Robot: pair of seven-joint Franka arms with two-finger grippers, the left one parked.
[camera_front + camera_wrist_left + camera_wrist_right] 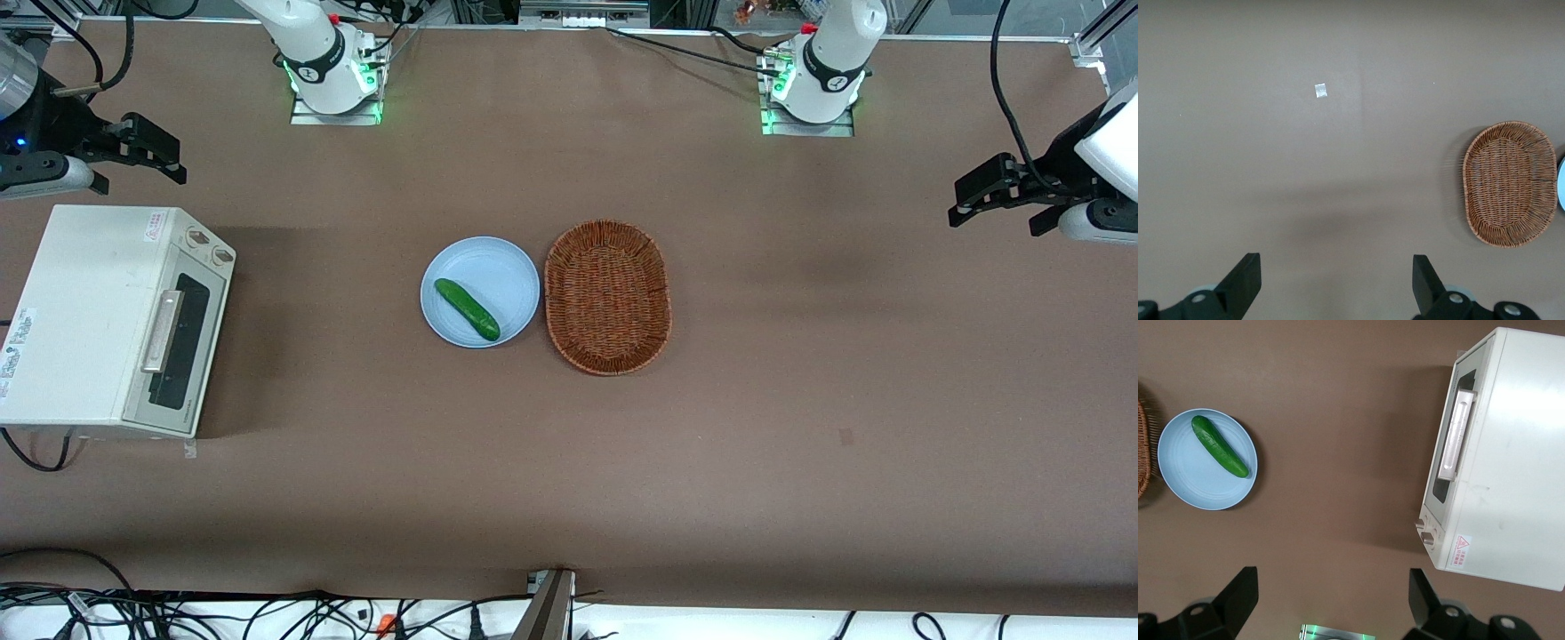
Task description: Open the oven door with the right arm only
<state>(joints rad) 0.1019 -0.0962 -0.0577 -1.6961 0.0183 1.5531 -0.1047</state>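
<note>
The white toaster oven [84, 311] stands at the working arm's end of the table. Its oven door [182, 342] is shut, with a dark glass window and a long silver bar handle [163, 331]. In the right wrist view the door [1451, 447] and handle [1455, 435] also show, shut. My right arm's gripper [156, 151] hangs high above the table, farther from the front camera than the oven and apart from it. It is open and empty; its fingers [1238, 593] stand wide apart.
A light blue plate [511, 276] with a green cucumber [467, 309] sits mid-table, beside a brown wicker basket [607, 296]. The oven's panel with two round knobs [209, 246] faces the middle. The arm bases [333, 76] stand at the table's back edge.
</note>
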